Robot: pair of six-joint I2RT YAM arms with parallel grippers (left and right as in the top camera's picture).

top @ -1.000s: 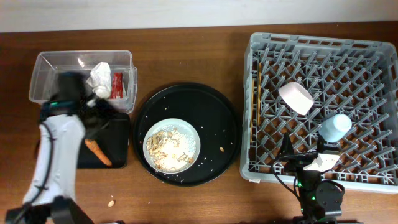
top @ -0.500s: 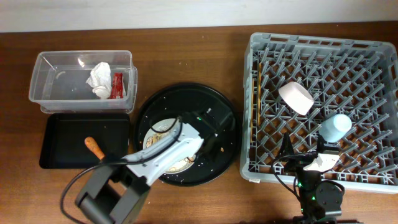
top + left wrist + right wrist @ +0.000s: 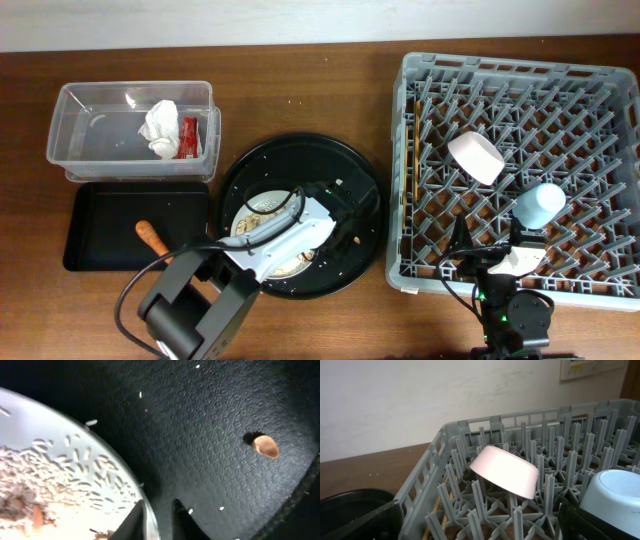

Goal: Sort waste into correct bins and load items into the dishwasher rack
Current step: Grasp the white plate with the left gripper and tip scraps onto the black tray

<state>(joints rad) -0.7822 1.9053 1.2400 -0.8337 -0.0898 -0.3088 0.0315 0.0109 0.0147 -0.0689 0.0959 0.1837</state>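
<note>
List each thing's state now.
Plate, on round tray, holding rice scraps.
Bowl, tilted in rack.
Cup, tilted in rack.
Chopsticks, lying in rack.
Napkin, in clear tub.
Wrapper, in clear tub.
Sausage piece, in black tray.
Left pincer, straddling plate rim, grip unclear.
Right pincer, open, empty.

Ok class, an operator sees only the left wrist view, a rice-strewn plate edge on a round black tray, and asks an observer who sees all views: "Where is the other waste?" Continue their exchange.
Observer: The napkin and red wrapper lie in the clear tub.
Operator: And the sausage piece?
Observer: The sausage piece lies in the shallow black tray, just below that tub.
Operator: Is anything loaded yet?
Observer: Yes, the white bowl, tilted, and the blue cup sit among the pegs of the dishwasher rack.
</note>
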